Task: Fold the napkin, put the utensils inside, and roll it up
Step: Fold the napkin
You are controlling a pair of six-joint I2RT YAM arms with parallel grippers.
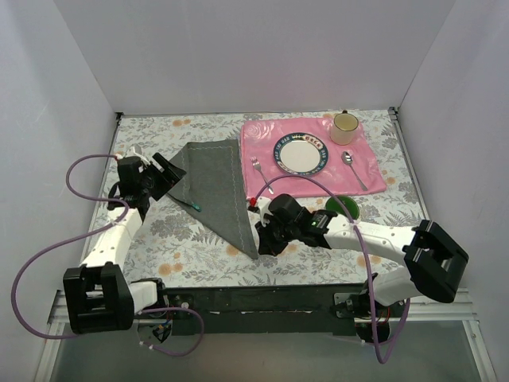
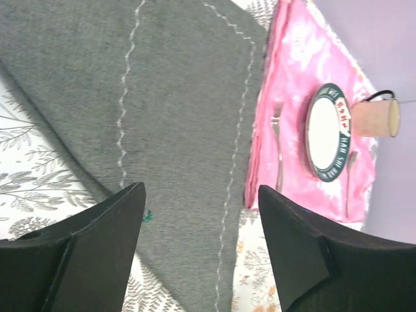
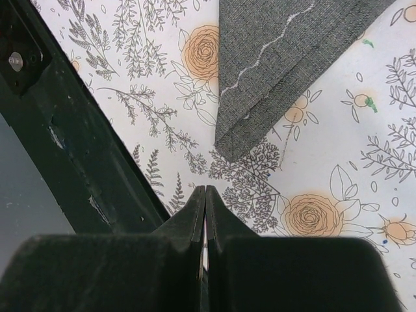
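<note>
Pressed together and empty, the jaws of the right arm are held over the counter, just off the near corner of the napkin, which is laid folded into a triangle left of the placemat. The jaws of the left arm are spread above its left edge, gripping nothing, presumably so the fold lies flat. Fork and spoon are seen on the placemat, not yet tucked in.

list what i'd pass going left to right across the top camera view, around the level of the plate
left gripper → dark grey napkin → fork → plate → spoon
</note>
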